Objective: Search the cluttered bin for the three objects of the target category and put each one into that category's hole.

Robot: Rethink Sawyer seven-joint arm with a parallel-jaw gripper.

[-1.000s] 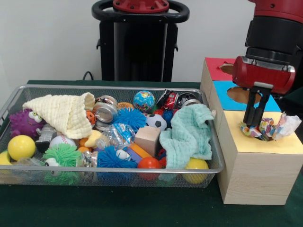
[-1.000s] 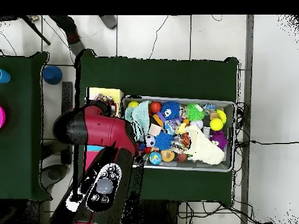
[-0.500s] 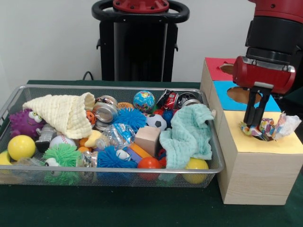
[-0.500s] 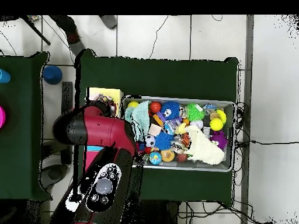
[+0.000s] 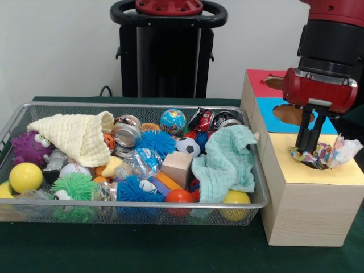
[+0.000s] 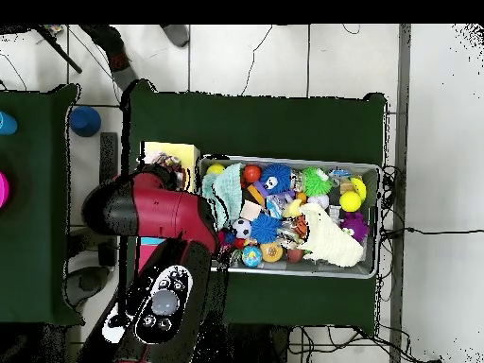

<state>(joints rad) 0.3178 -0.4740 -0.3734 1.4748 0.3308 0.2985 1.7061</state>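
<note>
My gripper [image 5: 311,149] hangs over the yellow end of the wooden box [image 5: 307,210]. Its two black fingers stand close together, pinching a crumpled, colourful crinkly wrapper [image 5: 334,154] that sits in the yellow section's hole. The wrapper's white and multicoloured folds spill out to the right of the fingers. In the overhead view the red arm [image 6: 156,213] covers the gripper, and only the yellow section [image 6: 170,151] shows beside it. The wire bin [image 5: 142,106] to the left is full of mixed toys.
The box also has a blue section with a hole [image 5: 289,114] and a red section [image 5: 263,82] behind. In the bin lie a mint cloth [image 5: 224,162], a cream cloth [image 5: 77,136], spiky balls, smooth balls, a wooden block [image 5: 177,166] and metal cans.
The gripper has shifted a little to the right over the yellow hole, and the wrapper has moved slightly with it. The bin's contents are unchanged.
</note>
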